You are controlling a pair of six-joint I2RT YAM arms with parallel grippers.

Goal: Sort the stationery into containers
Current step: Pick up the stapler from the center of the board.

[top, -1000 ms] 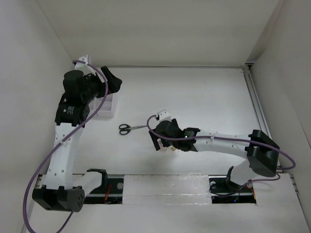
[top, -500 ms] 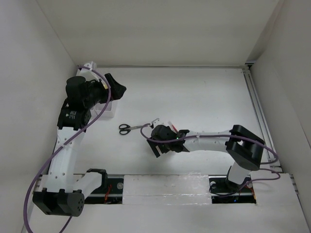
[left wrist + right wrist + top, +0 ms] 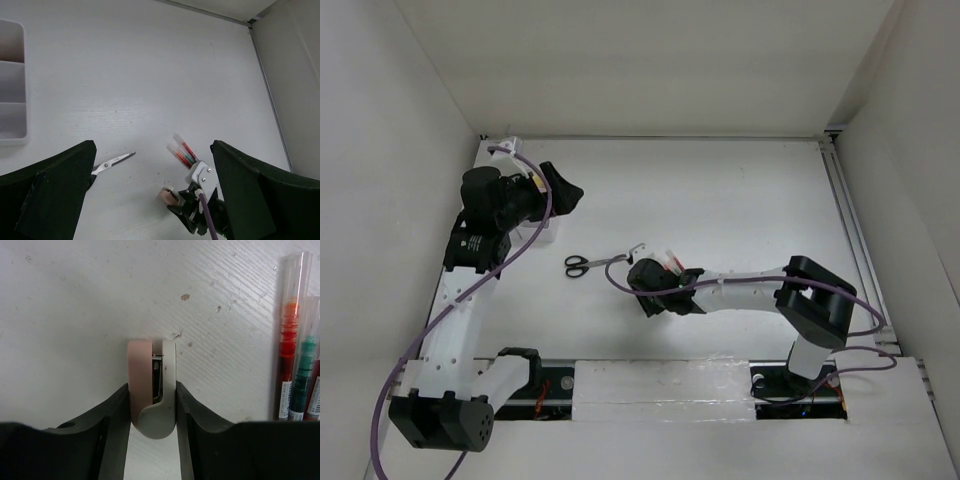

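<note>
Right wrist: pink-and-cream item (image 3: 150, 371) sits within gripper (image 3: 151, 390) (touching both fingers).

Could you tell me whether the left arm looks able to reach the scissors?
Probably yes: the scissors lie alone on the table, and the left tool hangs open nearby with nothing between.

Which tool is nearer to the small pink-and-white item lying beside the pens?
Right. The right tool has its fingers against both sides of the small pink-and-white item. The left tool hangs open far off to the left, by the white plastic organizer box.
</note>
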